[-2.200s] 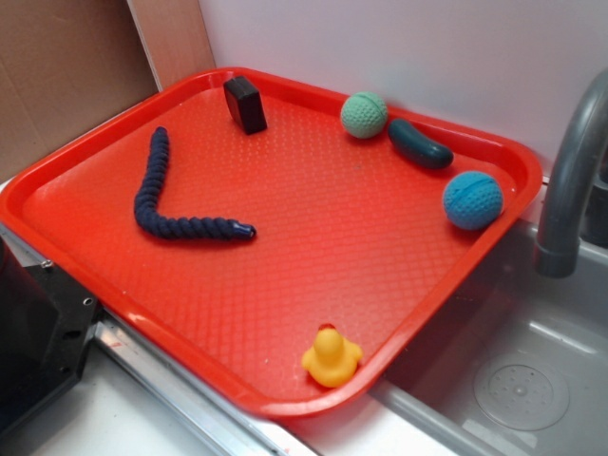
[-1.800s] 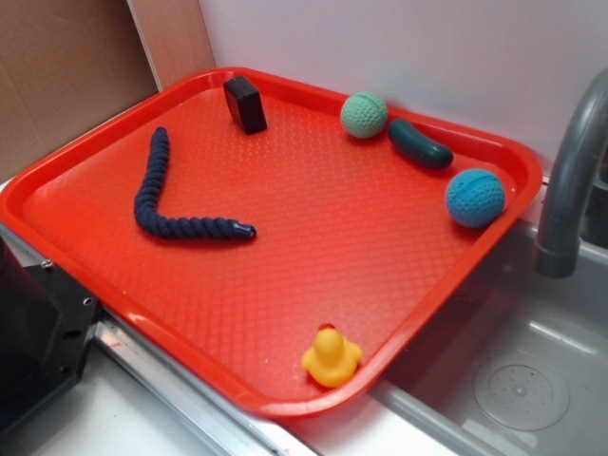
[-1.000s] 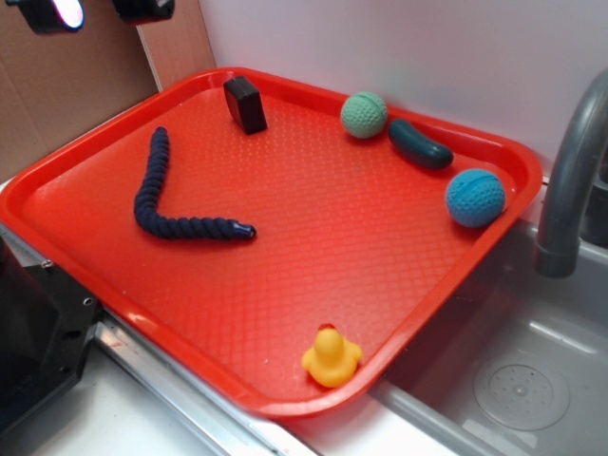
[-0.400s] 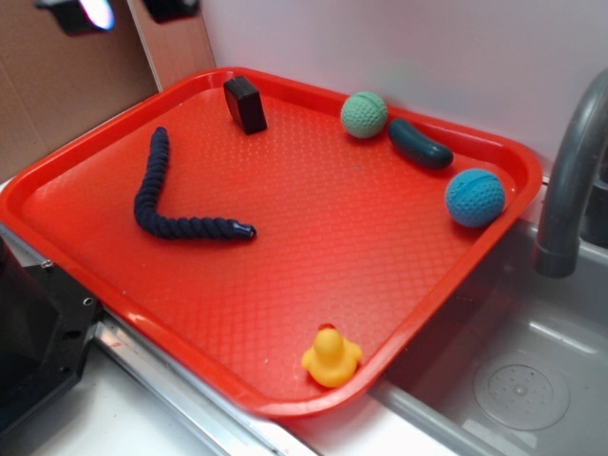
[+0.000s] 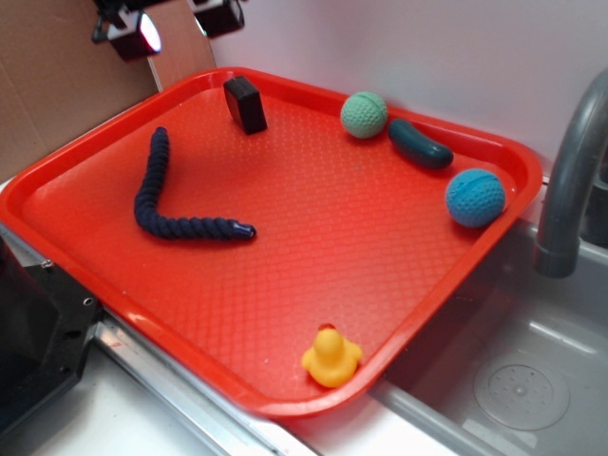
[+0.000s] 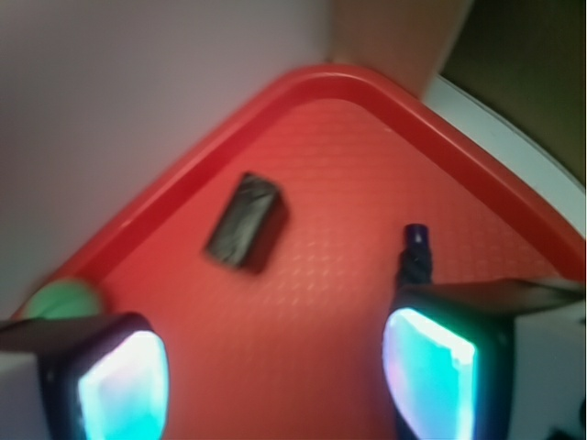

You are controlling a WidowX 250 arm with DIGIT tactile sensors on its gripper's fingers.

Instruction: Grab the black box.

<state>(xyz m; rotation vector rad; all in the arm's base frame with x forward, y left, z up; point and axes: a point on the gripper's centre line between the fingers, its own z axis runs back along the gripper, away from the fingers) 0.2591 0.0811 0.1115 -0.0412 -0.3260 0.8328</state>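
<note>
Red tray (image 5: 313, 275) took up most of the scene, sat on a counter next to a steel sink (image 5: 513, 380) with a grey faucet (image 5: 570, 171) on the right, white wall behind and brown cardboard off to the left.

So the black box (image 5: 245, 103) was way up near the tray's far corner, just inside the back rim, tipped a bit on its edge. The gripper (image 5: 176, 24) was hovering above the tray's far-left edge at the top of the exterior shot, only its 2 fingertips (image 5: 136, 36) poking into frame. It was spread wide, nothing between the fingers, not touching anything. The box sat just beside and below it, toward the tray's middle, clearly apart from it.

From the wrist cam the box (image 6: 245, 223) showed up ahead of the fingers and roughly between the 2 glowing pads (image 6: 124, 385), a little closer to the one on the picture's left, with bare tray floor all around it. Pretty blurry view though.

Other stuff on the tray: navy rope (image 5: 161, 195) bent in an L along the left side, green ball (image 5: 364, 114) and a dark green pickle toy (image 5: 419, 143) by the back rim, blue ball (image 5: 472, 199) near the right corner, and 1 yellow rubber duck (image 5: 331, 356) against the front edge.
</note>
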